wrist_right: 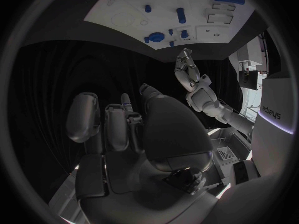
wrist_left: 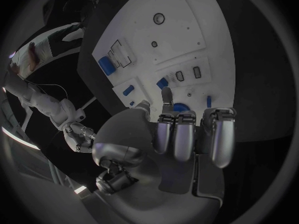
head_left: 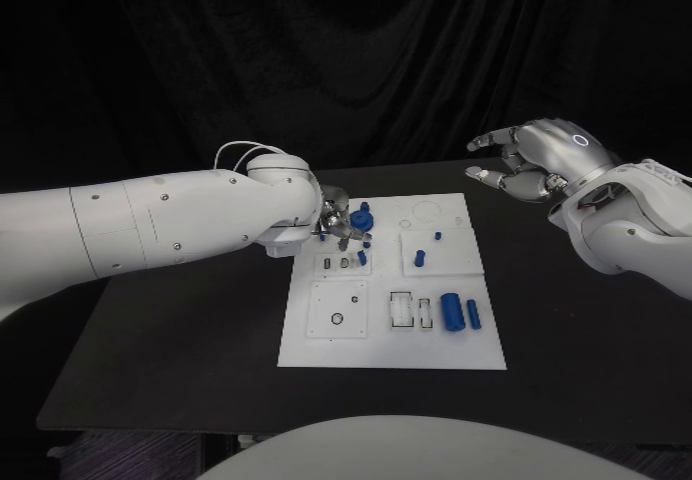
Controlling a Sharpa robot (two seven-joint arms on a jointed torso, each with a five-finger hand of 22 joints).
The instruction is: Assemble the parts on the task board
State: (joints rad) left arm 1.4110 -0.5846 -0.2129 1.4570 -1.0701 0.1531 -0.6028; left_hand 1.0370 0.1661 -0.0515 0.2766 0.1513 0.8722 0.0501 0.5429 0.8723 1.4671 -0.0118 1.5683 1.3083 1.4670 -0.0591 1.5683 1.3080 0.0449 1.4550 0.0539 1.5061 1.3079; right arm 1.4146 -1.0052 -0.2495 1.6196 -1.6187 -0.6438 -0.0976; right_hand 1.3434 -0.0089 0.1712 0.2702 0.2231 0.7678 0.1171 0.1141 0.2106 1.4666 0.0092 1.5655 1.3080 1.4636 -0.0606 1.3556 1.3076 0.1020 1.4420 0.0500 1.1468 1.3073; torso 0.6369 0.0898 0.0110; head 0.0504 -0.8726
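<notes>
— Looking at the task board (head_left: 433, 350), what worried you first?

— It lay in the middle of the black tabletop (head_left: 173, 350), and the left robot hand (head_left: 338, 226) was down over its far left corner, right at a round blue part (head_left: 361, 215). From the left wrist view the fingers (wrist_left: 184, 134) were curled in over that part, but I could not tell whether they actually held it or only touched it.

— So what could have gone wrong?

— I judged that a loose or off-centre hold might have let the round part tip or slide as it was moved. Small blue pegs (head_left: 420, 256) stood in the board just beside it, and the fingers could have knocked one out. A sideways push might also have shifted the whole board, since nothing appeared to pin it down.

— And the other parts?

— A blue cylinder (head_left: 451, 311) and a thinner blue piece (head_left: 473, 313) lay nearer the robot, well apart from the left robot hand, so I thought them safe.

— The right robot hand?

— The right robot hand (head_left: 531, 160) hung above the tabletop's far right corner, fingers spread and holding nothing, well away from the board.

— And the surroundings?

— Black cloth hung behind the tabletop, which was dark and matte.
</notes>
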